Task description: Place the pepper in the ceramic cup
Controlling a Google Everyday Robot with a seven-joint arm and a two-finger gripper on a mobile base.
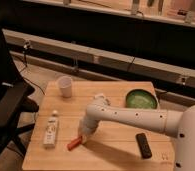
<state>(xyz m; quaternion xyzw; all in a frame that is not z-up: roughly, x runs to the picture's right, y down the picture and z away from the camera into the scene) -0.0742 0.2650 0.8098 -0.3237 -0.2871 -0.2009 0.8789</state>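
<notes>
The orange-red pepper lies on the wooden table near its front left. My gripper reaches down from the white arm and sits right at the pepper's right end, touching or nearly touching it. The small white ceramic cup stands upright at the table's back left, well apart from the gripper and the pepper.
A white bottle lies on the table left of the pepper. A green bowl stands at the back right. A black remote lies at the front right. A dark chair stands left of the table.
</notes>
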